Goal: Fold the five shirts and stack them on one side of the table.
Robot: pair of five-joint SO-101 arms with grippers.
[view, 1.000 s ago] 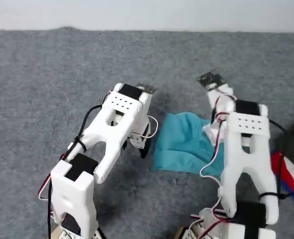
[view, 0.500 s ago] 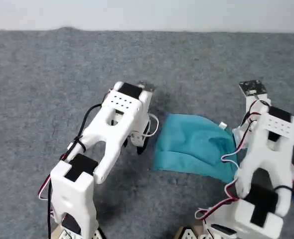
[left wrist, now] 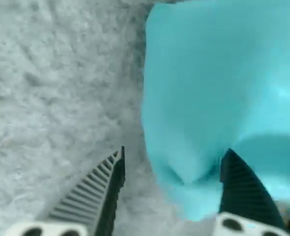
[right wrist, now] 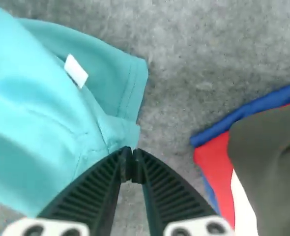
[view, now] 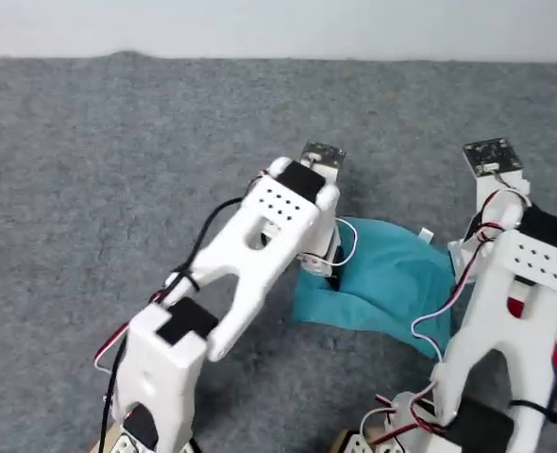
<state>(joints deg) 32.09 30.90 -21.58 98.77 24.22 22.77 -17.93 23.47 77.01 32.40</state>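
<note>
1. Your left end effector is spread wide and straddles the left edge of the rumpled teal cloth shirt. One finger is over cloth, the other over the bare grey felt-covered desk. If you close from here, you'll likely pinch only the top layer or nip the felt too, and the fold would peel open on the lift.
2. Your right end effector is closed tight, tips at the shirt's right hem. I can't see any cloth between them. If it holds nothing, a left-only pull drags the whole shirt instead of folding it.
3. The shirt sits right of centre between the arms, bunched rather than flat. Folding over those ridges risks a lumpy, lopsided piece for the stack.
4. Red, blue and white cloth and dark olive cloth lie just right of the shirt. A right-arm sweep could snag them and drag them along.
</note>
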